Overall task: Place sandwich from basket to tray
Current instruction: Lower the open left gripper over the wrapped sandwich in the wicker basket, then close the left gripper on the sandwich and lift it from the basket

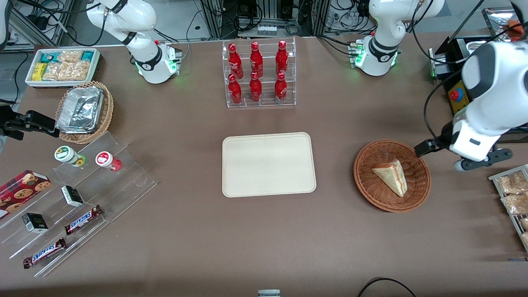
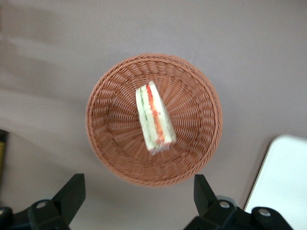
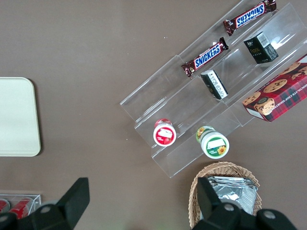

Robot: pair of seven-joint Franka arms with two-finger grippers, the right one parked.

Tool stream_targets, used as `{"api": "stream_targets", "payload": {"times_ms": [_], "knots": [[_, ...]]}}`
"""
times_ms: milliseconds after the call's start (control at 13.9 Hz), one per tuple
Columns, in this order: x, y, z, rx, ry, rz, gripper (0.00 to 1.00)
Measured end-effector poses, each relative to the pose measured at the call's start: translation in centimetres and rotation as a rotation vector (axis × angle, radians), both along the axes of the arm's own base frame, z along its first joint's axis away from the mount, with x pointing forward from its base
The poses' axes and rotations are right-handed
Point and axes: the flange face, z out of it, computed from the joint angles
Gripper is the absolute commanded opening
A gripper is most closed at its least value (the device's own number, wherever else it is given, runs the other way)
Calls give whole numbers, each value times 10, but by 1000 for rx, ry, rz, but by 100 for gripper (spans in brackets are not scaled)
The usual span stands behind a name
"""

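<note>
The sandwich (image 1: 392, 176) (image 2: 154, 118), a pale bread wedge with red-orange and green layers on its cut edge, lies in the round reddish-brown wicker basket (image 1: 367, 177) (image 2: 108, 120). The cream tray (image 1: 268, 164) (image 2: 283, 182) rests flat on the table beside the basket, toward the parked arm's end, with nothing on it. My left gripper (image 1: 425, 148) (image 2: 139, 196) hangs well above the table just outside the basket's rim, on the working arm's side. It is open, with only bare table showing between its fingers.
A clear rack of red bottles (image 1: 259, 74) stands farther from the front camera than the tray. Packets on a wire rack (image 1: 513, 194) lie at the working arm's end. Clear tiered shelves with snacks (image 1: 78, 202), a tan foil-tray basket (image 1: 84, 111) and a white bin (image 1: 62, 66) sit toward the parked arm's end.
</note>
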Motion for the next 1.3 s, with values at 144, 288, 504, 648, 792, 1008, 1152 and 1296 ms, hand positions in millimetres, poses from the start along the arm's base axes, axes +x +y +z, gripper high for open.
{"api": "stream_targets", "payload": {"times_ms": [144,288,504,648,792,1008,1152,1296], "knots": [[-8,-14,-35,-5,-27,98,100],[-17,-22,-65,-11,-46,145,100],[-28,-20,-100,-12,-44,167,100],[-29,-16,-115,-9,-25,175,100],[-27,-14,-126,-11,-23,179,100],[-23,-14,-147,-14,-25,182,100],[-21,-14,-159,-16,-29,183,100],[-20,-13,-168,-17,-26,185,100]]}}
